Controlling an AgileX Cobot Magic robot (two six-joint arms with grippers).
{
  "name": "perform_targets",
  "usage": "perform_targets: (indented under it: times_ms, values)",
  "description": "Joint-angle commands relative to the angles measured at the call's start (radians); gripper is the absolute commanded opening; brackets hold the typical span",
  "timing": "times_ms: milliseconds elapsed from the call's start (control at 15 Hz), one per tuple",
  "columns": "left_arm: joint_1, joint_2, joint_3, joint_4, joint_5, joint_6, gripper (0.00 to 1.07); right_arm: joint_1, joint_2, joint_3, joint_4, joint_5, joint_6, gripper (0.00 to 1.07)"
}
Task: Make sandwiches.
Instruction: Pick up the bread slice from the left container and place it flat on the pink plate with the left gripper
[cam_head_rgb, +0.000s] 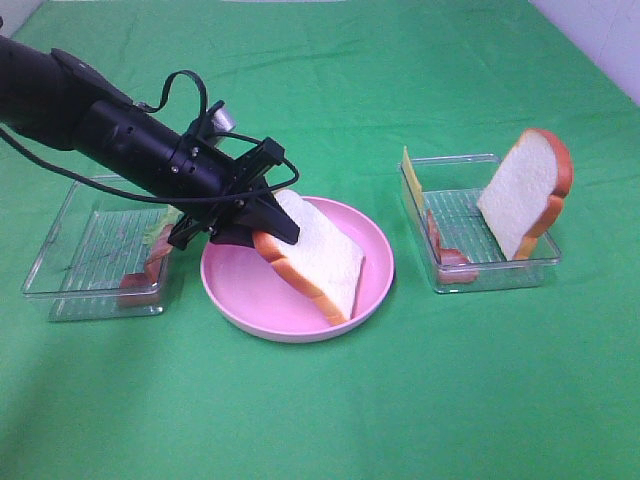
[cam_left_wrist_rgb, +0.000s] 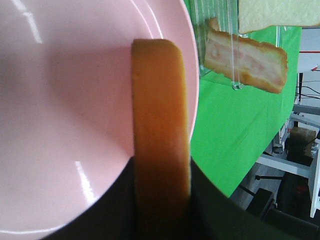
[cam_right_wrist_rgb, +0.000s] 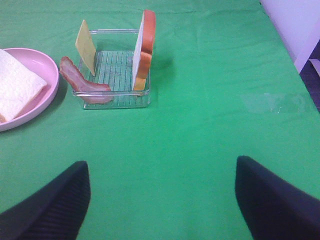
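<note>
My left gripper (cam_head_rgb: 262, 234) is shut on the crust edge of a white bread slice (cam_head_rgb: 318, 256), which is tilted over the round pink plate (cam_head_rgb: 378, 262), its low end at the plate's floor. In the left wrist view the orange-brown crust (cam_left_wrist_rgb: 161, 125) runs between my dark fingers (cam_left_wrist_rgb: 107, 212) above the plate (cam_left_wrist_rgb: 65, 115). A second bread slice (cam_head_rgb: 527, 188) stands in the right clear tray (cam_head_rgb: 545, 255) with a yellow cheese slice (cam_head_rgb: 410, 173) and bacon (cam_head_rgb: 446, 252). My right gripper (cam_right_wrist_rgb: 160, 200) is open and empty over bare cloth, and does not show in the high view.
A left clear tray (cam_head_rgb: 60, 285) holds green lettuce (cam_head_rgb: 157, 232) and bacon (cam_head_rgb: 148, 272), partly under my left arm. The right wrist view shows the right tray (cam_right_wrist_rgb: 117, 98), cheese (cam_right_wrist_rgb: 86, 46), bacon (cam_right_wrist_rgb: 82, 82), bread (cam_right_wrist_rgb: 144, 47) and plate rim (cam_right_wrist_rgb: 49, 94). Green cloth covers the table.
</note>
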Motion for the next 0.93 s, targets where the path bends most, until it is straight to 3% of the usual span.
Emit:
perform_targets:
  times_ms: [67, 200, 333, 400, 533, 933]
  values:
    - [-0.006, 0.003, 0.000, -0.017, -0.001, 0.003, 0.00, -0.006, -0.016, 0.000, 0.001, 0.003, -0.012, 0.75]
    - [-0.006, 0.002, 0.000, -0.019, -0.002, 0.003, 0.05, -0.006, -0.016, 0.000, 0.001, 0.003, -0.012, 0.75]
    - [-0.006, 0.000, 0.000, -0.019, -0.004, 0.003, 0.22, -0.006, -0.016, 0.000, 0.001, 0.003, -0.012, 0.75]
    - [-0.006, 0.000, 0.000, -0.019, -0.009, 0.003, 0.37, -0.006, -0.016, 0.000, 0.001, 0.003, -0.012, 0.75]
    - [-0.006, 0.000, 0.000, -0.019, -0.013, 0.003, 0.52, -0.006, -0.016, 0.000, 0.001, 0.003, -0.012, 0.75]
    - [-0.006, -0.031, -0.001, -0.017, -0.031, 0.003, 0.64, -0.006, -0.016, 0.000, 0.001, 0.003, -0.012, 0.75]
